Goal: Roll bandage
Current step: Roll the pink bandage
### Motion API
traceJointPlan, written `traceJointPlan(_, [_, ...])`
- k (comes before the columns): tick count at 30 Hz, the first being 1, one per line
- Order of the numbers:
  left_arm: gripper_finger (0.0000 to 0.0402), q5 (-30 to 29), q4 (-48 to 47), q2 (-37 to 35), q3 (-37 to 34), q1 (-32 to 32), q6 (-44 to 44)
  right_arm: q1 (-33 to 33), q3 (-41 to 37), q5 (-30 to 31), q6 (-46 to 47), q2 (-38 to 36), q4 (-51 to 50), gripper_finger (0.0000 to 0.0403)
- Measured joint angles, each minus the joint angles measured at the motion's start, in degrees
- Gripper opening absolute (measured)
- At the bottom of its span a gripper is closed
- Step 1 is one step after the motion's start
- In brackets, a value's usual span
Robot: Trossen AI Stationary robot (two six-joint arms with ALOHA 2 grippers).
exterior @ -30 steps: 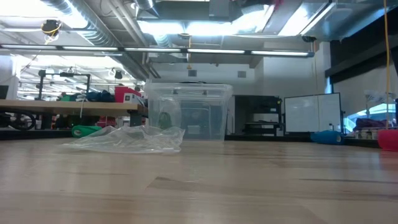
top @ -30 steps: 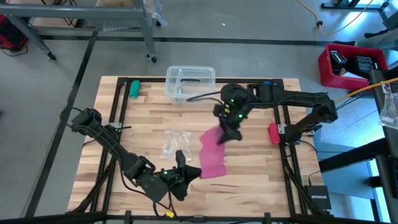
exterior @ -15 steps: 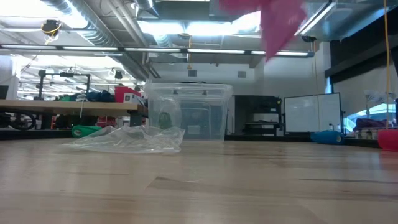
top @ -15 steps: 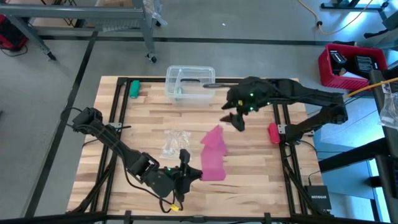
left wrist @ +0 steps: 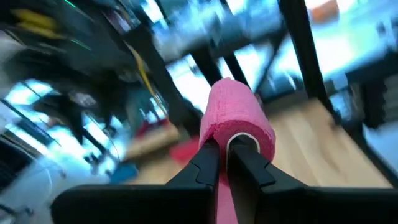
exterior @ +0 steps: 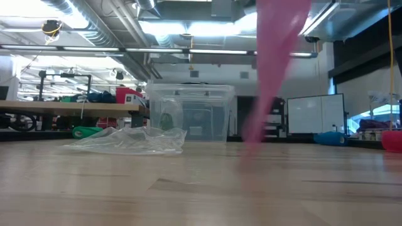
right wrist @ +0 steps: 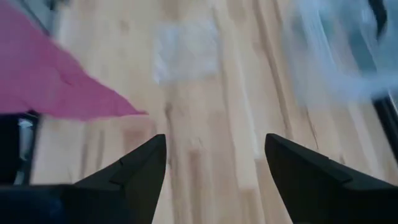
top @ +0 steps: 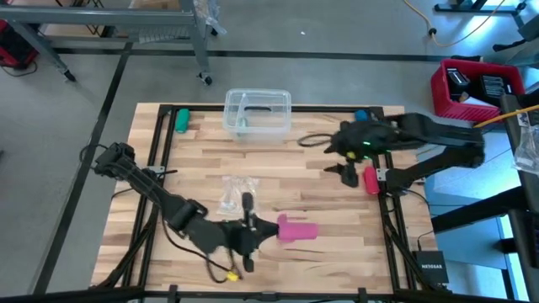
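Observation:
The bandage shows in the high view as a short pink roll (top: pixel 296 229) near the table's front, sticking out toward the right from my left gripper (top: pixel 274 229), which is shut on it. In the low view its loose strip (exterior: pixel 271 69) hangs down, blurred; whether its lower end meets the table I cannot tell. My right gripper (top: pixel 344 174) is open and holds nothing. It stands well right of the roll, beside the small red object (top: pixel 369 178). Its wrist view shows the pink fabric (right wrist: pixel 50 81) off to one side of its fingers. My left gripper is shut on the near end of the pink roll (left wrist: pixel 219 138), where a pale core (left wrist: pixel 244 140) shows. Pink fabric runs through the narrow gap between the two fingers (left wrist: pixel 205 163). The fingers point about level toward the table's right. The roll is lifted clear, the strip hanging below.
A crumpled clear wrapper (top: pixel 236 192) lies left of the middle. A clear plastic box (top: pixel 258 111) stands at the far edge, with a green object (top: pixel 181 119) at the far left and a blue one (top: pixel 360 115) at the far right. A red crate (top: pixel 476 88) sits off the table.
My right gripper has drawn away from the bandage's far end toward the table's right edge, tipping as it went. My left gripper has risen a little and rolled. The strip, stretched toward the far side a second ago, has dropped and now hangs bunched at the left gripper.

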Motion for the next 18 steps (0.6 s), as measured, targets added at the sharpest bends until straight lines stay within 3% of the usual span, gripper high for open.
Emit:
traceJointPlan(7, [0.0013, -8.6, 9.3, -6.3, 1.5, -0.3, 12.8, 10.1, -16.2, 7.6, -0.3, -14.4, 20.7, 0.0275])
traceJointPlan(11, [0.0013, -9.6, 11.0, -8.5, 1.5, 1.7, 14.3, 14.7, -29.9, 15.0, -1.7, -21.1, 38.0, 0.0275])
traceJointPlan(15, [0.0013, -9.5, 10.9, -8.5, 1.5, 3.6, 14.7, 16.2, -42.7, 16.7, -3.3, -23.2, 59.6, 0.0275])
traceJointPlan(18, [0.0013, -9.1, 11.0, -8.5, 1.5, 4.7, 14.6, 16.1, -47.9, 16.1, -3.6, -21.1, 71.6, 0.0275])
